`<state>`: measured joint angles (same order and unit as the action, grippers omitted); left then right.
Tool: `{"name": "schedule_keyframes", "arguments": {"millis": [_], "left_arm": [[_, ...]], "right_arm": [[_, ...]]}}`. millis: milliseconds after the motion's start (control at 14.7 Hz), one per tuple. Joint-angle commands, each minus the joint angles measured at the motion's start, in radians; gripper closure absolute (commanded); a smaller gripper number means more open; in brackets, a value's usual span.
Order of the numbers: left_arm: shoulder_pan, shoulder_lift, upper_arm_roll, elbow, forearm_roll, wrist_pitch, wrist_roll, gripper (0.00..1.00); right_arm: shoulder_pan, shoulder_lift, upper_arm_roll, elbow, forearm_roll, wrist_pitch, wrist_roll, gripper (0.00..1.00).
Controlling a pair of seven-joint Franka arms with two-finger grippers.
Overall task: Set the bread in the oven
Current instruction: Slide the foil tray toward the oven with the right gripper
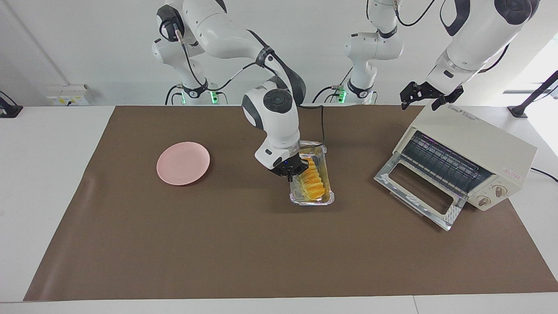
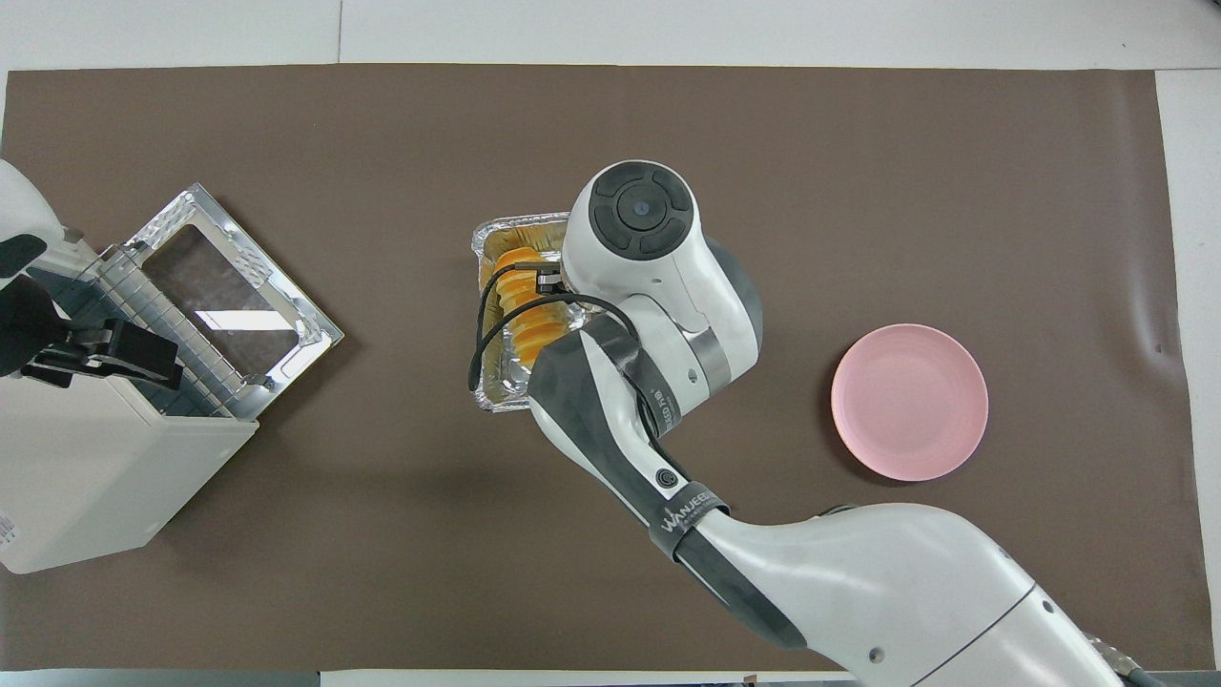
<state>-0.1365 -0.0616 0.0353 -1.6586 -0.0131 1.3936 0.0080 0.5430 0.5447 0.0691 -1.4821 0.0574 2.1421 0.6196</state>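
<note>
The bread (image 1: 313,181), a ridged yellow-orange loaf, lies in a crinkled silver foil tray (image 1: 311,201) at the middle of the brown mat. My right gripper (image 1: 291,173) is shut on the tray's long rim, on the side toward the right arm's end. In the overhead view the right arm covers part of the bread (image 2: 532,307) and the foil tray (image 2: 496,401). The cream-white oven (image 1: 471,144) stands at the left arm's end, its glass door (image 1: 418,192) dropped open and the rack showing. My left gripper (image 1: 418,104) hangs open just over the oven's top and waits.
A bare pink plate (image 1: 183,162) sits on the mat toward the right arm's end. A stretch of bare brown mat (image 1: 353,174) separates the tray from the oven door. The oven's power cord (image 1: 545,173) trails off at the table's edge.
</note>
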Motion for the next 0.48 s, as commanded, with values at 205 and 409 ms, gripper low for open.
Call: {"name": "schedule_keyframes", "arguments": {"millis": [205, 409], "left_arm": [[0.015, -0.018, -0.011, -0.01, 0.016, -0.011, 0.013, 0.0], [0.015, -0.018, -0.012, -0.01, 0.016, -0.011, 0.013, 0.0]], "right_arm": [[0.026, -0.054, -0.005, -0.196, 0.001, 0.155, -0.003, 1.0], [0.026, -0.069, -0.005, -0.26, 0.001, 0.225, 0.0, 1.0]]}}
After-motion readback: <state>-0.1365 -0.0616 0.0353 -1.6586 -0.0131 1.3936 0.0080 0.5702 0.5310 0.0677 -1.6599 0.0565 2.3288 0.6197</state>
